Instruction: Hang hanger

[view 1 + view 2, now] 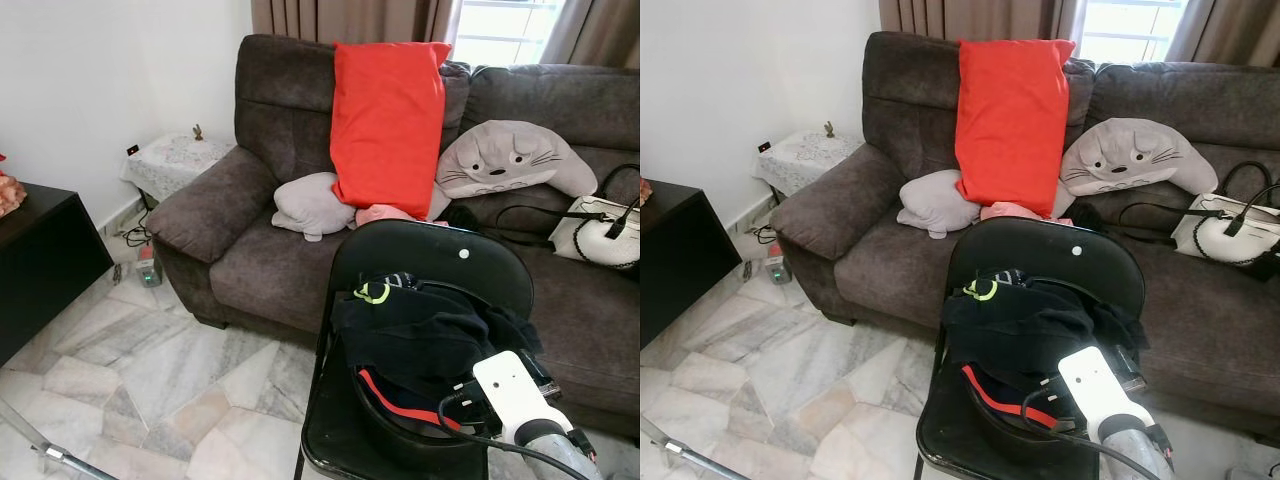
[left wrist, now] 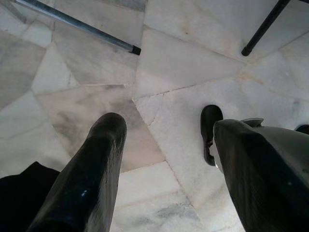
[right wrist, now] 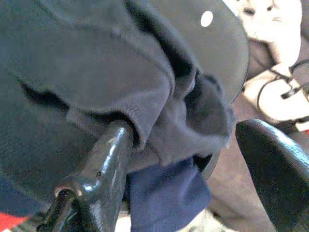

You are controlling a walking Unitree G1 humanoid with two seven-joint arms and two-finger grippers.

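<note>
A pile of dark clothes (image 1: 430, 335) with a yellow-green loop (image 1: 374, 293) and a red stripe (image 1: 400, 405) lies on the seat of a black chair (image 1: 430, 250). Whether a hanger is inside the pile I cannot tell. My right arm, with its white wrist (image 1: 515, 395), reaches into the pile from the front right. In the right wrist view my right gripper (image 3: 183, 130) is open. One of its fingers (image 3: 108, 154) is tucked under a fold of dark grey cloth (image 3: 96, 72), above a blue garment (image 3: 166, 198). My left gripper (image 2: 169, 123) hangs open over the marble floor.
A dark brown sofa (image 1: 260, 250) stands right behind the chair, holding a red cushion (image 1: 385, 120), grey plush pillows (image 1: 505, 160) and a white handbag (image 1: 600, 235). A black cabinet (image 1: 40, 255) stands at the left. A metal rod (image 2: 77, 24) lies near my left gripper.
</note>
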